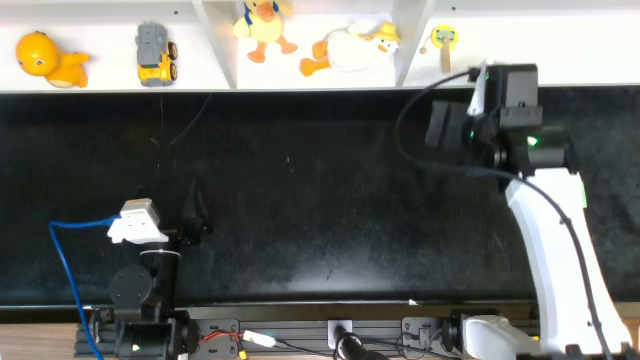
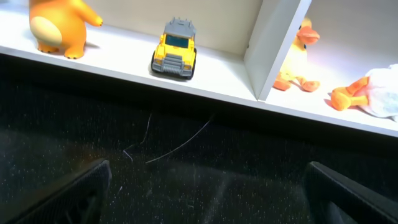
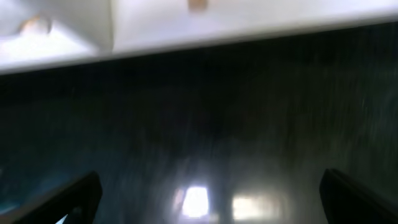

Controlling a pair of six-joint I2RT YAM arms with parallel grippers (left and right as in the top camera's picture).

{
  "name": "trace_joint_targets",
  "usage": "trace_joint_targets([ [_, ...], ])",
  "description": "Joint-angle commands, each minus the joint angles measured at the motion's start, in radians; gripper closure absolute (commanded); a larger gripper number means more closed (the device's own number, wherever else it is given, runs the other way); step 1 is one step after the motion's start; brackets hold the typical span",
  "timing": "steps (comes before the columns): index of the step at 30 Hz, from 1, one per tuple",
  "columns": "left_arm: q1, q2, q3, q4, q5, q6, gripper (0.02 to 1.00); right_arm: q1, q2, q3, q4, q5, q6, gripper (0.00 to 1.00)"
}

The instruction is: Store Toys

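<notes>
Several toys sit in the white shelf (image 1: 320,80) along the table's far edge. In the left compartment are an orange duck-like figure (image 1: 50,58) (image 2: 59,25) and a yellow toy truck (image 1: 156,52) (image 2: 175,55). The middle one holds a yellow plush duck (image 1: 264,25) (image 2: 297,56) and a white duck lying on its side (image 1: 350,47) (image 2: 373,93). A small yellow toy (image 1: 441,42) (image 3: 198,5) is in the right compartment. My left gripper (image 1: 195,215) (image 2: 211,199) is open and empty, low at the near left. My right gripper (image 1: 450,125) (image 3: 211,199) is open and empty, just in front of the right compartment.
A black mat (image 1: 320,200) covers the table between the arms and the shelf. White dividers (image 1: 220,45) (image 2: 273,43) separate the compartments. A blue cable (image 1: 70,260) loops by the left arm's base.
</notes>
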Motion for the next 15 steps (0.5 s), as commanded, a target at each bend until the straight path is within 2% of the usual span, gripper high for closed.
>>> trace_joint_targets([
  [1,0.01,-0.01,-0.009,0.005,0.013,-0.007,0.02,0.059,-0.091,0.004,-0.09,0.038,0.126,0.003],
  [3,0.01,-0.01,-0.009,0.005,0.013,-0.007,0.02,0.09,-0.137,0.004,-0.129,0.04,0.172,0.005],
  [7,0.01,-0.01,-0.009,0.005,0.013,-0.007,0.02,0.11,-0.208,0.004,-0.199,0.092,0.267,0.007],
  [11,0.01,-0.01,-0.009,0.005,0.013,-0.007,0.02,0.07,-0.211,0.004,-0.226,0.117,0.263,0.005],
  [15,0.01,-0.01,-0.009,0.005,0.013,-0.007,0.02,0.009,-0.206,0.004,-0.226,0.092,0.243,0.005],
])
